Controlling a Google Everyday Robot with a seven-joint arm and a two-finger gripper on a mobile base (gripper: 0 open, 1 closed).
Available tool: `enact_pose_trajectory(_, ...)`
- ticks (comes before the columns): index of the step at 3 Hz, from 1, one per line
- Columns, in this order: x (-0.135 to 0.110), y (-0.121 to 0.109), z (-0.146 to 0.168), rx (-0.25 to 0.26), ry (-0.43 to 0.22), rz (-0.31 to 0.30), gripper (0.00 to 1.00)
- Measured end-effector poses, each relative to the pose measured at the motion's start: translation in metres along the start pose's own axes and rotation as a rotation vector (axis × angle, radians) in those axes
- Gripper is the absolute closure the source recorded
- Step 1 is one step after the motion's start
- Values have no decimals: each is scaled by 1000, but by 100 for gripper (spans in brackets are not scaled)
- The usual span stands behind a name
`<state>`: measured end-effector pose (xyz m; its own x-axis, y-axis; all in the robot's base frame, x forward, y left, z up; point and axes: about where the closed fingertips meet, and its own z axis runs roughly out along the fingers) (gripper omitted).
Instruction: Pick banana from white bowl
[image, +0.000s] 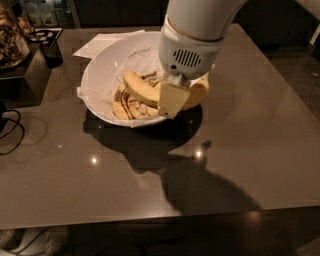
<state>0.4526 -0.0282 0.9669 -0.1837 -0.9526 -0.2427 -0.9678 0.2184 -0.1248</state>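
The banana (141, 88) is large, curved and yellow. It is held across the right side of the white bowl (100, 70), lifted off the bowl's contents. My gripper (176, 96) hangs from the white arm above the bowl's right rim and is shut on the banana near its middle. One pale finger (171, 101) shows in front of the banana; the other is hidden behind it. Smaller brown-spotted banana pieces (127, 107) lie on the crumpled white paper in the bowl.
The bowl stands on a dark glossy table (240, 150). White papers (100, 44) lie behind the bowl. A dark box (27, 75) with items on top stands at the left edge, with black cables (10, 130) beside it.
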Motion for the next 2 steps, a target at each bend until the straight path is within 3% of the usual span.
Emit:
enact_pose_trajectory(1, 1, 49, -11, -22, -27, 4, 100)
enact_pose_trajectory(2, 0, 50, -11, -22, -28, 3, 100)
